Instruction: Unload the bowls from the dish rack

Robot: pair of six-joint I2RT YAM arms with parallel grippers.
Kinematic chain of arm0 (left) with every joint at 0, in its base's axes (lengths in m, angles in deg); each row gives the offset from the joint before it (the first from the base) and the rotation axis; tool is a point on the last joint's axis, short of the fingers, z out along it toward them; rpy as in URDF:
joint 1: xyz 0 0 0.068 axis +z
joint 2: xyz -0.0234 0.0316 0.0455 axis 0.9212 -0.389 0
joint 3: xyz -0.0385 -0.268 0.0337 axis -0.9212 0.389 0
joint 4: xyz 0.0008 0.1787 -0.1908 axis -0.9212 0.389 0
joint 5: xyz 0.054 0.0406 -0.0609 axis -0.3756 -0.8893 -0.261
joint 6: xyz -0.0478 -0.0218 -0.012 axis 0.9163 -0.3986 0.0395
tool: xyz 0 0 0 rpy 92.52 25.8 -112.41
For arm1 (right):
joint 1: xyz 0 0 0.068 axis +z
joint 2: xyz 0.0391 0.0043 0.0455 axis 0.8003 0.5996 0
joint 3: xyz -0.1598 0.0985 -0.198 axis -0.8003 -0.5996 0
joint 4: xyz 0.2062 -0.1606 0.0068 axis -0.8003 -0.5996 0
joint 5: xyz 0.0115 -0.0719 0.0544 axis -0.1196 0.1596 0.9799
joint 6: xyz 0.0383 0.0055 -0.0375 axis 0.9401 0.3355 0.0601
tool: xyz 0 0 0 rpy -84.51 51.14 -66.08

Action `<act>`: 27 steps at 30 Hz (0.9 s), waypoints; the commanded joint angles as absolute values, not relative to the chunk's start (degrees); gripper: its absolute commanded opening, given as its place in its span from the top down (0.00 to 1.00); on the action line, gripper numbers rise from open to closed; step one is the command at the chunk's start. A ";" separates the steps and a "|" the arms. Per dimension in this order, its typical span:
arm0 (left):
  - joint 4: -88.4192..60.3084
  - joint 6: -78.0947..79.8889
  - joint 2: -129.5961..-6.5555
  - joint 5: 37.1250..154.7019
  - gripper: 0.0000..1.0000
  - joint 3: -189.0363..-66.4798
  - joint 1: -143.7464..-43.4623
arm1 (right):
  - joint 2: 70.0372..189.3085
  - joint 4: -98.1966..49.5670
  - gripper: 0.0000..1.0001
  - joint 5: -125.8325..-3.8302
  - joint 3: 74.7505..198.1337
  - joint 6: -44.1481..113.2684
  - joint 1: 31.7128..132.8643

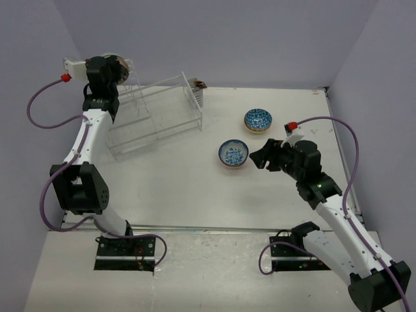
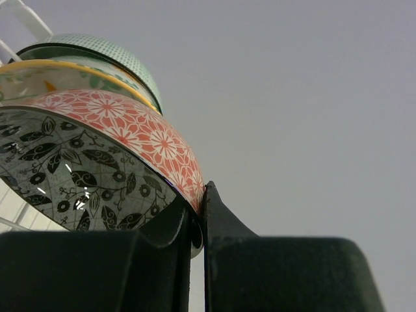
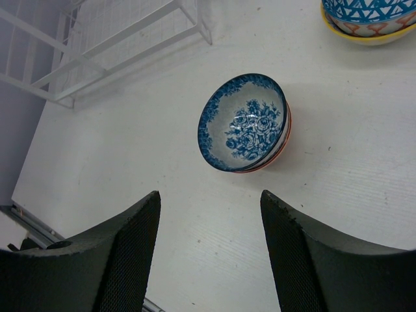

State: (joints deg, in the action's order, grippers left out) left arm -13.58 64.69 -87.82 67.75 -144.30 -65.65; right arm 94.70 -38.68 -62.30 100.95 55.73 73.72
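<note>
1. Where the left gripper (image 2: pixel 198 211) is clenched, it pinches the rim of the orange-red bowl (image 2: pixel 130 127). Two more bowls, yellow-rimmed bowl (image 2: pixel 65 75) and green bowl (image 2: pixel 123 58), sit at 11 o'clock.
2. The right gripper (image 3: pixel 209 195) is released. The blue-flower bowl (image 3: pixel 246 123) lies at 12 o'clock and the triangle-patterned bowl (image 3: pixel 364 19) at 1 o'clock.
3. The dish rack (image 1: pixel 156 110) stands at 10 o'clock.

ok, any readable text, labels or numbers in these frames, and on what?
No text can be read.
The red bowl and the blue floral bowl carry patterns only, no words.
The dish rack is clear and unmarked.
Any mark on the left arm base is too small to read.
</note>
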 commanded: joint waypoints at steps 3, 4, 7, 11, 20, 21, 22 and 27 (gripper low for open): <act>-23.11 64.02 -81.53 70.25 1.00 -142.78 -65.96 | 94.56 -36.20 0.36 -60.87 100.71 54.55 73.38; -23.11 64.20 -81.09 70.34 1.00 -142.34 -66.05 | 94.56 -36.20 0.36 -60.70 100.80 54.55 73.38; -24.61 64.46 -79.77 71.92 1.00 -140.59 -66.14 | 94.47 -36.20 0.36 -60.78 100.71 54.46 73.38; -26.18 65.52 -77.14 74.37 1.00 -136.99 -66.31 | 94.56 -36.29 0.36 -60.78 100.71 54.46 73.38; -29.97 60.26 -68.97 83.33 1.00 -132.32 -71.23 | 94.47 -36.20 0.36 -60.52 100.71 54.55 73.38; -29.53 56.24 -68.35 84.82 1.00 -132.84 -73.32 | 94.30 -36.20 0.36 -60.43 100.71 54.47 73.38; -27.70 53.68 -68.00 86.41 1.00 -133.63 -74.48 | 94.03 -36.20 0.36 -60.34 100.54 54.64 73.38; -19.69 34.86 -65.27 93.61 1.00 -137.07 -87.83 | 92.36 -36.20 0.36 -60.08 100.88 55.08 73.29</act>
